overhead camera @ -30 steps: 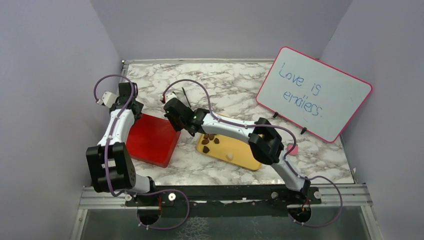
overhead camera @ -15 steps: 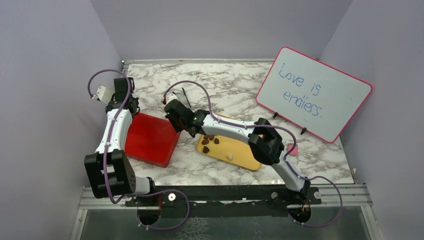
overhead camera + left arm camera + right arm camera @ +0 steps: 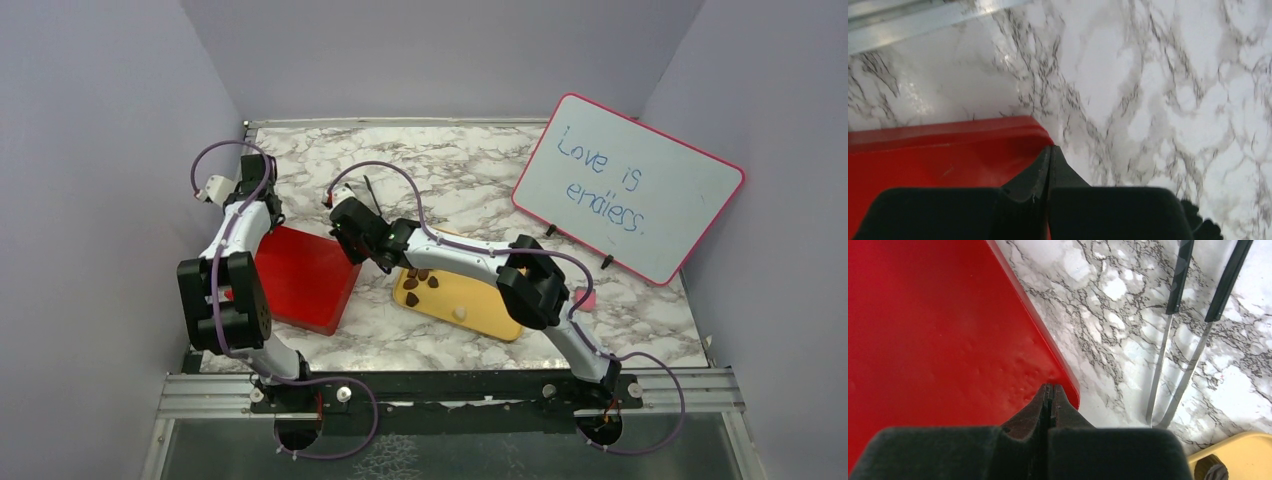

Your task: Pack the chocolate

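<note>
- The right end effector point(image 3: 1049, 399) has its fingers pressed together with nothing visible between them, its tip over the far-right corner of the red box point(image 3: 938, 330).
- The left end effector point(image 3: 1049, 162) is likewise pressed together and empty, hanging over the box's far corner.
- Risk: the box shows only a flat red top. If either tip pushes at a corner instead of gripping it, the box will probably slide across the table rather than open.
- The chocolate point(image 3: 420, 280) lies on the yellow tray point(image 3: 490, 318) just right of the box: several dark pieces at the left end and one cream piece nearer.
- Risk: the right arm reaches across that tray, so a low sweep could scatter the pieces or shove the tray.
- Risk: the black-handled tongs point(image 3: 1168, 340) lie near the right tip and could be knocked.
- The table point(image 3: 470, 175) is glossy marble-patterned, likely slick.
- A whiteboard point(image 3: 630, 185) stands propped at the far right, and lilac walls point(image 3: 440, 50) close in three sides.
</note>
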Available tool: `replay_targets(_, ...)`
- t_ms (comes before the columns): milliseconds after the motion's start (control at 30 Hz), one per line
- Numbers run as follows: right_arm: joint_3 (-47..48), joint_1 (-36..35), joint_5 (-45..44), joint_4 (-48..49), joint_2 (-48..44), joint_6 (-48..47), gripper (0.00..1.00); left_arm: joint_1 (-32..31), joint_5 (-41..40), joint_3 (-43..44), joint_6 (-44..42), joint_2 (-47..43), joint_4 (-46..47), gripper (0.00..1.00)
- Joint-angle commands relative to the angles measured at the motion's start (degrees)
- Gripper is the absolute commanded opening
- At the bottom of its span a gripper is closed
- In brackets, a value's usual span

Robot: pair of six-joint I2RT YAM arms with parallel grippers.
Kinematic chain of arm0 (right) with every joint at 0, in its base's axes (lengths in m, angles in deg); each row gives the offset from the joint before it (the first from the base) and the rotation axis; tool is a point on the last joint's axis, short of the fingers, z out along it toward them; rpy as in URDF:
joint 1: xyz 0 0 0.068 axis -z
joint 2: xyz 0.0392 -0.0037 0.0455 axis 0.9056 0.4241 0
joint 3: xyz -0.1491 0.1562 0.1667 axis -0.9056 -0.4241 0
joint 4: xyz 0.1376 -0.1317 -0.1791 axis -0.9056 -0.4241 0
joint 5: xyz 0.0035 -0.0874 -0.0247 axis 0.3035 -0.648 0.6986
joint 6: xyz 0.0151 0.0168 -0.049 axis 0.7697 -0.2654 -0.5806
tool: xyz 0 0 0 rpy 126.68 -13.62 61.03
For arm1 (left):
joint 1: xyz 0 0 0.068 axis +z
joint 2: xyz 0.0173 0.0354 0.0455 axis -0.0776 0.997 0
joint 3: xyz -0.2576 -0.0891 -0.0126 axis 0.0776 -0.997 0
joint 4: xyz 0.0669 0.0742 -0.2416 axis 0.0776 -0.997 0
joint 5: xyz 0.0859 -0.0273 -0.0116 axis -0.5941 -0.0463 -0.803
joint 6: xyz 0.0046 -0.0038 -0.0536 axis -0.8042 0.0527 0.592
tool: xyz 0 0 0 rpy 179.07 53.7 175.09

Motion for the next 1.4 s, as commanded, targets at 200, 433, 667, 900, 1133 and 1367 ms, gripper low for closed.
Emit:
replay_targets(200,-2.30,-0.32,2.56,-0.69,-1.49,1.19,0.01,3.26,3.05,5.11,-1.19,4.36,-6.57,0.00)
replay_targets(433,-1.07,-0.32,4.88,1.83,-4.15,1.56,0.01,3.29,4.85,9.19,-0.32,0.79,-6.60,0.00)
replay_targets(667,-6.22,-0.32,6.77,7.40,-10.35,2.30,0.01,3.45,-2.83,4.59,1.30,3.85,-6.92,0.00)
replay_targets(900,-15.33,-0.36,7.07,12.84,-15.86,3.04,0.01,4.16,-1.72,6.21,4.03,13.38,-14.08,0.00)
replay_targets(1133,-20.89,-0.32,8.22,16.41,-19.95,3.67,0.01,4.09,0.64,15.46,6.29,5.86,-16.40,0.00)
replay_targets(1367,-24.71,-0.32,8.16,17.76,-21.96,3.47,0.01,3.53,0.83,16.17,7.32,3.39,-17.17,0.00)
